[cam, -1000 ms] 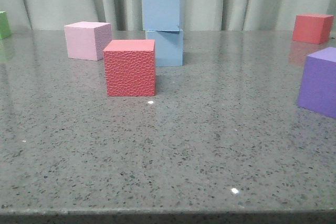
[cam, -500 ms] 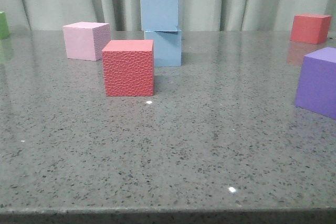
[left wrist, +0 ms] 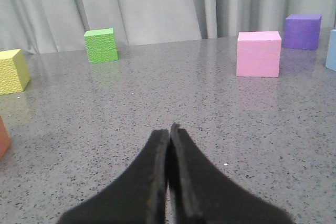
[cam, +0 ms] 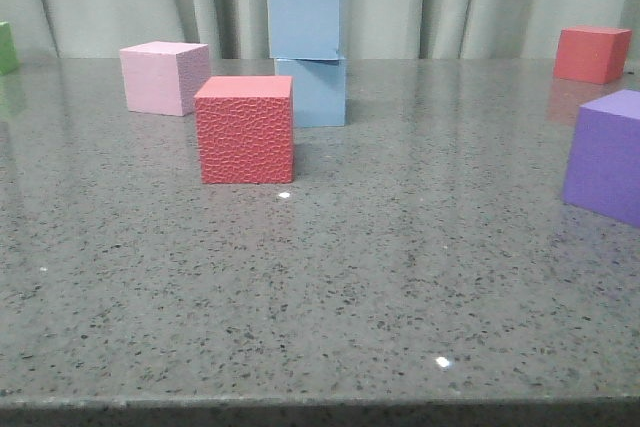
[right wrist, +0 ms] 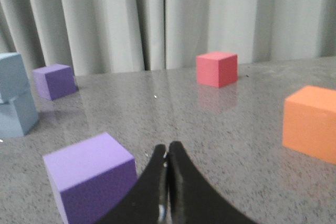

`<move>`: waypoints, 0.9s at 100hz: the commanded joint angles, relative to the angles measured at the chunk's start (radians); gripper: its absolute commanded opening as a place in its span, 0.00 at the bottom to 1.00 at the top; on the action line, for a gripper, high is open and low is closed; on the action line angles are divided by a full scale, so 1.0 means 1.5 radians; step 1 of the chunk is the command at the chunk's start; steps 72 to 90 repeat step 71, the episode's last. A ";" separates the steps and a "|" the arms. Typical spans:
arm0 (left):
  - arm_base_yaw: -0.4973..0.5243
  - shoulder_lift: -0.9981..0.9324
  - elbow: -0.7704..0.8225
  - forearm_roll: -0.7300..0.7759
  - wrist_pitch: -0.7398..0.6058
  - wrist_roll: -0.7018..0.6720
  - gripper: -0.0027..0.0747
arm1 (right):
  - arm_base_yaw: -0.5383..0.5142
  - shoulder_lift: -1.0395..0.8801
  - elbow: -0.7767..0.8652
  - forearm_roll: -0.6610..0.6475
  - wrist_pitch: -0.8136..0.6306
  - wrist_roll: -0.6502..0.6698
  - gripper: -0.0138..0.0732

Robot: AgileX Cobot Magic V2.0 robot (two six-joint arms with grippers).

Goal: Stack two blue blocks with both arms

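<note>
Tabletop, grey speckled stone, curtain behind. Blue blocks already stacked near table's far middle: upper blue block resting on lower blue block, upper one offset slightly toward robot's left, overhanging a little. Red textured cube just in front of stack, pink cube beside it on left. Left gripper pressed closed, holding nothing. Right gripper likewise closed, empty; stack lies well apart from it, purple cube just beside its tips. Task judged complete.
</note>
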 commanded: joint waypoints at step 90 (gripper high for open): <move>0.002 -0.022 0.002 -0.005 -0.058 -0.001 0.01 | -0.009 -0.056 -0.001 0.001 -0.003 -0.008 0.03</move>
